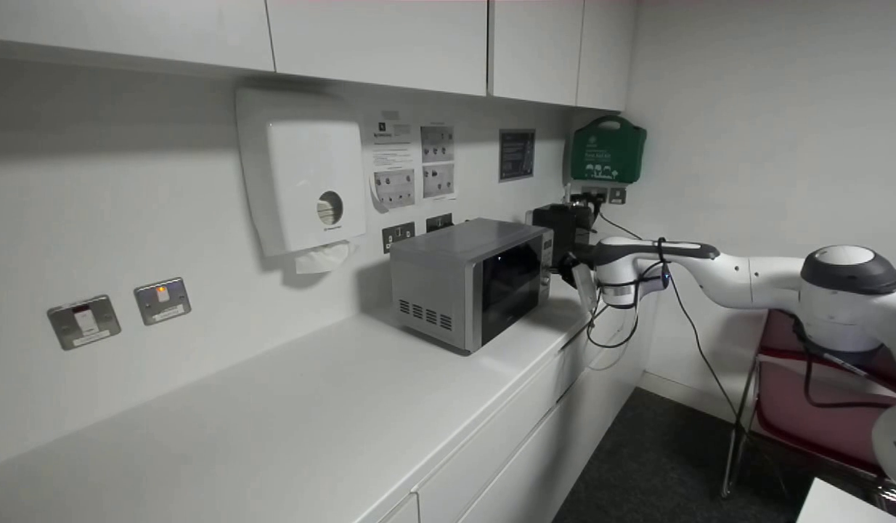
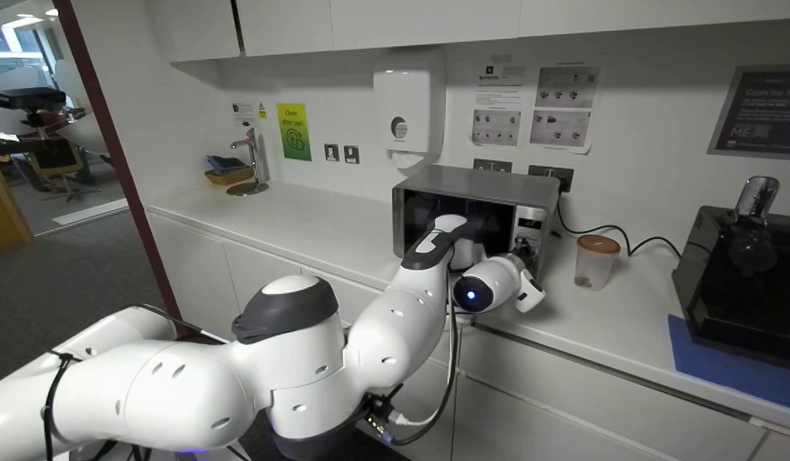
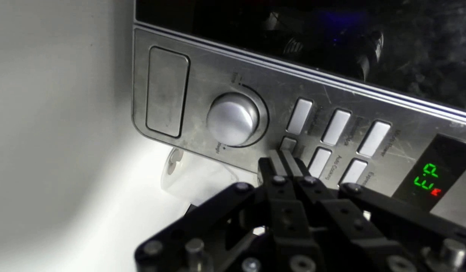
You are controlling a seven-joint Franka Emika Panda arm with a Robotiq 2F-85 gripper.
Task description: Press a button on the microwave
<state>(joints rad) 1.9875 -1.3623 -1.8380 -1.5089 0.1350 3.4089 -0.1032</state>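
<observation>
Wrist view close on microwave (image 3: 312,90)

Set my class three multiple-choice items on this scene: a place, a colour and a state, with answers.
1. Where is the lidded tub?
A) between the microwave and the black machine
B) inside the microwave
C) on top of the microwave

2. What colour is the case with a handle?
A) red
B) blue
C) green

3. How is the end effector?
A) wide open
B) shut
C) gripping the tub

Right letters:
1 A: an exterior view shows it on the counter between those two.
2 C: its shell is plainly green.
3 B: the wrist view shows its fingers side by side, gripping nothing.
</observation>
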